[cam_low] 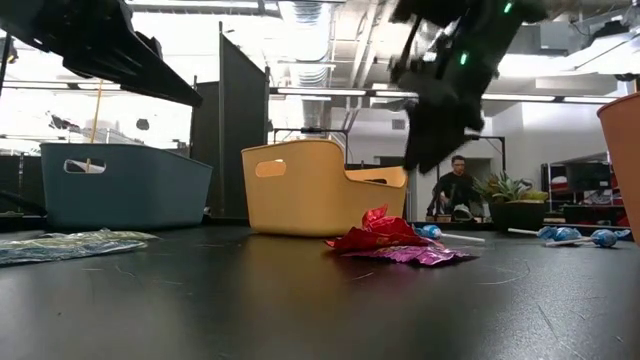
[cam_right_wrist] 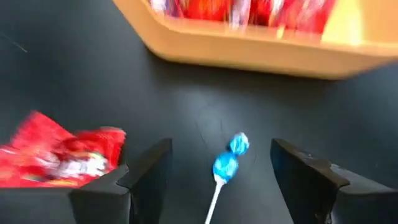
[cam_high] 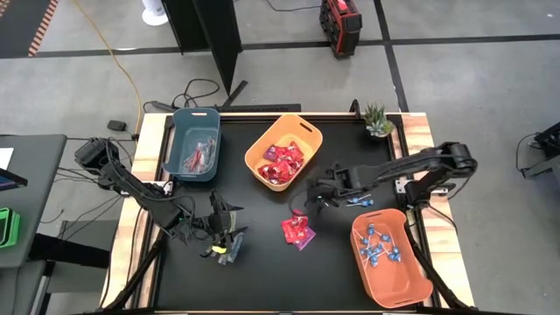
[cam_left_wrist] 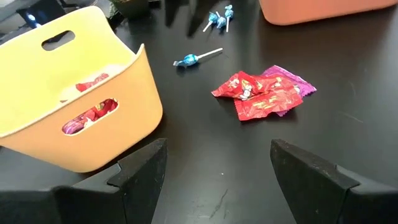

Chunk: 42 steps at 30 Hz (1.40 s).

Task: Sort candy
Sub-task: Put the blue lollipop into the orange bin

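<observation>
Two or three red square packets (cam_high: 297, 230) lie in a small heap on the black table (cam_high: 262, 271), also seen as packets (cam_left_wrist: 264, 96) in the left wrist view. One blue lollipop (cam_right_wrist: 225, 165) lies flat on the table, and my right gripper (cam_right_wrist: 221, 152) hangs open above it, a finger on either side, touching nothing. In the high view that right gripper (cam_high: 310, 201) sits just right of the yellow bin. My left gripper (cam_high: 234, 234) waits open at the near left, pointing toward the packets. A few more lollipops (cam_high: 359, 201) lie right of the right gripper.
The yellow bin (cam_high: 284, 150) holds red packets. The blue bin (cam_high: 194, 144) at the far left holds thin stick packets, and the orange bin (cam_high: 389, 258) at the near right holds lollipops. Clear stick packets (cam_low: 70, 245) lie on the table. A potted plant (cam_high: 378, 121) stands at the far right corner.
</observation>
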### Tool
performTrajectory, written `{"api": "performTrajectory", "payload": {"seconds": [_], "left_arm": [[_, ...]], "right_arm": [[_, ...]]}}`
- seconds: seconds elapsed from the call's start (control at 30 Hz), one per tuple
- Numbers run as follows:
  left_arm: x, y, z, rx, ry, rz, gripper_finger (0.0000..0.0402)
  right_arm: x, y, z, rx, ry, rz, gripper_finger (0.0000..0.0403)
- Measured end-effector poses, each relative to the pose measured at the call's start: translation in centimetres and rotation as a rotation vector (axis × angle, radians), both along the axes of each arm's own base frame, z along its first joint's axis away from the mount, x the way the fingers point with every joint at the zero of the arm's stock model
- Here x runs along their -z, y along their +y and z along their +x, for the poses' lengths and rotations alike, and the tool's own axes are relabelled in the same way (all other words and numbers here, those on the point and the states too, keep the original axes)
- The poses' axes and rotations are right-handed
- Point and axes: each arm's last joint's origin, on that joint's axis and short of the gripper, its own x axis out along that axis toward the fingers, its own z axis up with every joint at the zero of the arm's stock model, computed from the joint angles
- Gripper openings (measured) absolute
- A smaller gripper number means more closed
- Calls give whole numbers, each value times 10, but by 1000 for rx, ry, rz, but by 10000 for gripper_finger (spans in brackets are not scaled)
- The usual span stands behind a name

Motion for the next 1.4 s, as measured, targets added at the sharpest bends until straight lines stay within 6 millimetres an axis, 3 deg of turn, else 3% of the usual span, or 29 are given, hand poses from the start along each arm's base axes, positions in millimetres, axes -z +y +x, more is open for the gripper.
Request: {"api": "performTrajectory", "payload": {"seconds": [0.2,0.4,0.57,0.73,0.83,1.1,1.27,1.4], "left_arm": [[0,1,1,-6,-6,-8,281],[0,1,1,-6,-5,-8,281],[0,1,1,-6,-4,-7,281],[0,1,0,-6,0,-4,281],[0,1,0,-6,0,-3,281],[0,1,0,-6,0,-3,281],[0,3,2,-14,0,-4,281],[0,5,3,-27,0,-3,281]], "right_arm": [[38,-14,10,30,149,41,284],[60,-26,12,67,234,81,261],[67,-30,14,71,250,123,193],[63,-27,13,58,240,128,80],[54,-25,9,39,228,130,25],[-11,-9,-8,-57,16,60,39],[-60,19,-37,-216,-151,25,38],[-86,51,-65,-369,-238,45,39]]}}
